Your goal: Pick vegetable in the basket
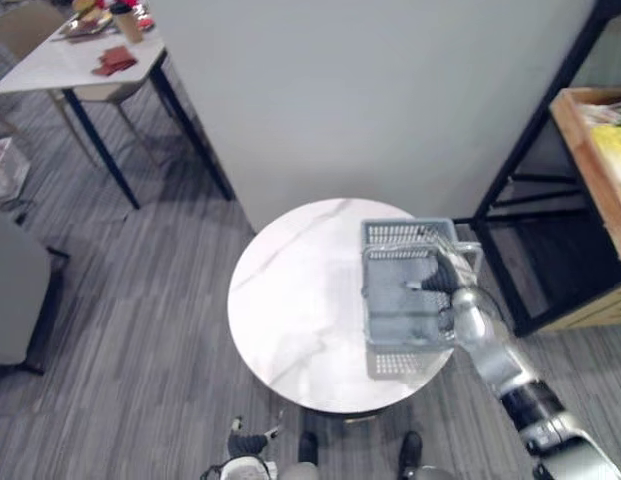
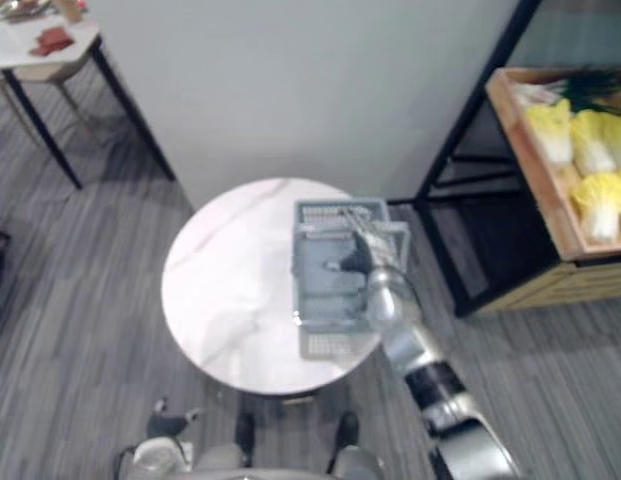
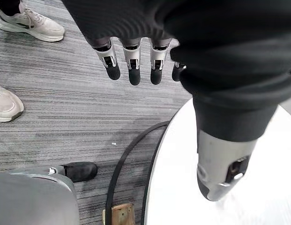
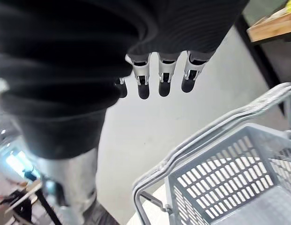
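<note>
A grey plastic basket (image 1: pixel 400 235) stands on the right part of a round white marble table (image 1: pixel 290 300). Its handles (image 4: pixel 201 140) are up and its floor looks bare. My right hand (image 1: pixel 446 282) hovers over the basket's right side, just above the handles, with its fingers (image 4: pixel 166 79) straight and holding nothing. Pale yellow cabbages (image 2: pixel 590 150) lie in a wooden crate (image 2: pixel 535 190) on the shelf to the right, beyond the hand. My left hand (image 3: pixel 136 61) hangs open beside the table's near edge, over the floor.
A black metal shelf frame (image 1: pixel 535 190) stands right of the table, and a grey partition wall (image 1: pixel 370 90) stands behind it. A white table (image 1: pixel 85 60) with red items is far left, a grey seat (image 1: pixel 10 290) below it. A person's shoes (image 3: pixel 30 23) rest on the floor.
</note>
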Robot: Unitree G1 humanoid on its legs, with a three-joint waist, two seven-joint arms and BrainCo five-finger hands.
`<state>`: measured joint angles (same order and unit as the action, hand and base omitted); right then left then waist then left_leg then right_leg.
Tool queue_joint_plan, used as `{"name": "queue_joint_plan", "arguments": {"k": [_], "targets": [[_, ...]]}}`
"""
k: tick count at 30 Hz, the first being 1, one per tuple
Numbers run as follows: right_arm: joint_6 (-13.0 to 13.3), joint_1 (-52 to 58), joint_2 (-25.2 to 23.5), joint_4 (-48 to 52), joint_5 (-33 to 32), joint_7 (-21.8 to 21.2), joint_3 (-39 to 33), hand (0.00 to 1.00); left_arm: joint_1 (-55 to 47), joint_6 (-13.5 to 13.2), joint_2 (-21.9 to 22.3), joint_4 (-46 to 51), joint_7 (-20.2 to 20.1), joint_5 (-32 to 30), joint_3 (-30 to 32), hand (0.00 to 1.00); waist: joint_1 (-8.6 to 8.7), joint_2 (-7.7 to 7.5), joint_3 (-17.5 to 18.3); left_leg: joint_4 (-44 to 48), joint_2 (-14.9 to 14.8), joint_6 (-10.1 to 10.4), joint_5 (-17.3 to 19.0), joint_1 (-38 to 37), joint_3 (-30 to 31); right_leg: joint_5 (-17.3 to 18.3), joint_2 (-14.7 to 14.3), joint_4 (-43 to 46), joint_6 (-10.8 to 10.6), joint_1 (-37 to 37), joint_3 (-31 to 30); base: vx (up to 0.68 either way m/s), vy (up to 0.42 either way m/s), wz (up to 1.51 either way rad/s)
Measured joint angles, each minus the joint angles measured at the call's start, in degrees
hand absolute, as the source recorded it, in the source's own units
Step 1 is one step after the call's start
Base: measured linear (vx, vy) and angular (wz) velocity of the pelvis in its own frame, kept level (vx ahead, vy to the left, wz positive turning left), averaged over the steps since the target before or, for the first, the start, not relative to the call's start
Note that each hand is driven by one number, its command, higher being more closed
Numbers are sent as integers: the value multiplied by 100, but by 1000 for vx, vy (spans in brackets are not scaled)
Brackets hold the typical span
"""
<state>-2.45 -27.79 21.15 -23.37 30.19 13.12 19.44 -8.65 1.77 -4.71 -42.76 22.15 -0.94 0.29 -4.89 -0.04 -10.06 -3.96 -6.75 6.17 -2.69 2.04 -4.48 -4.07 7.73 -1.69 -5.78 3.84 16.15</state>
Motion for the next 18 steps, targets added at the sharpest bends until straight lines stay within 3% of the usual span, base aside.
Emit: {"name": "queue_joint_plan", "arguments": {"k": [4,9,18], "targets": [[-146,-1111,387,-696,279,-15,131,0,-4,-8,0,290,27,90,2,0,-198,-25,-209,-5,39,-10,-80,154,275,-13,42,58,12,14,243,3,11,35],[-316,-1770,641,-702,372,4,116,0,-19,-38,8,445,26,268,-2,0,-224,-62,-336,-49,104,-47,-132,272,364,-13,80,81,11,105,313,12,11,11],[-386,-2198,787,-1330,605,-178,111,0,-1,-125,21,830,-2,392,-30,0,-314,-107,-591,-113,146,-89,-182,355,436,-12,148,115,9,176,390,3,14,5]]}}
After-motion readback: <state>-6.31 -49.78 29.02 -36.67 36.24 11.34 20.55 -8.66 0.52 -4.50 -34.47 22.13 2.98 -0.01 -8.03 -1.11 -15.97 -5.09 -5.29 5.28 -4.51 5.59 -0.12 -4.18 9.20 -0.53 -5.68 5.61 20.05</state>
